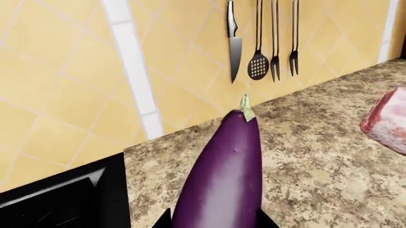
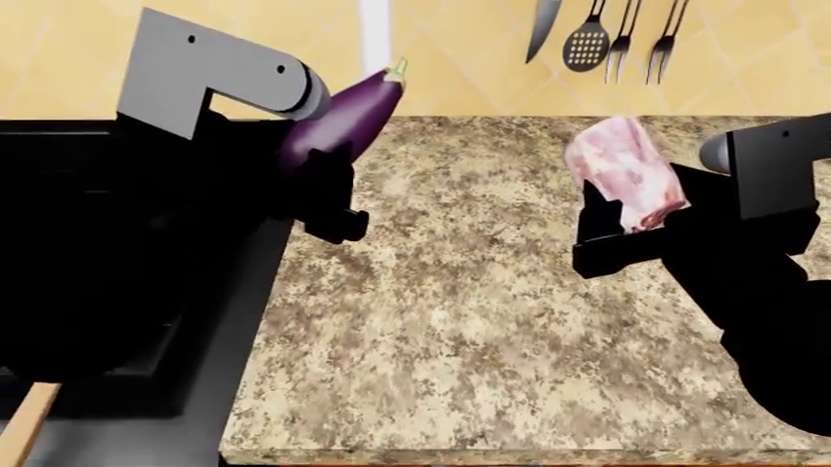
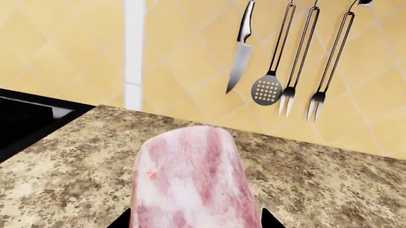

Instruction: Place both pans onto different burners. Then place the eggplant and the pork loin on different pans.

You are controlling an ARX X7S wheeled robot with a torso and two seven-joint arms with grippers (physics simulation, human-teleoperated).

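Holding the eggplant (image 2: 341,117) up off the bench (image 2: 454,321), the left gripper (image 2: 325,185) has its jaws pinched on the fat end, w/ the stem tip pointing up toward the tiled wall (image 2: 442,58). In the left wrist view the eggplant (image 1: 222,175) runs away from the camera, black jaw tips showing on either side of it at the frame edge. It hangs over the bench's left edge, just beside the stove (image 2: 143,292).

Right gripper (image 2: 624,233) has its jaws pinched on the pork loin (image 2: 626,175), also lifted clear of the bench, well apart from the eggplant. Right wrist view shows the pork (image 3: 190,180) filling the lower centre, jaw tips either side. The pork also shows at the edge of the left wrist view (image 1: 387,121).

A light wooden handle (image 2: 26,423) pokes out at the stove's near-left corner, prob. the shallower pan's, but the pan itself is lost in the dark under the left arm, so can't tell where on the stove it sits.

On the wall behind hang a knife (image 3: 241,47), slotted spoon (image 3: 267,88) and two forks (image 3: 288,97)
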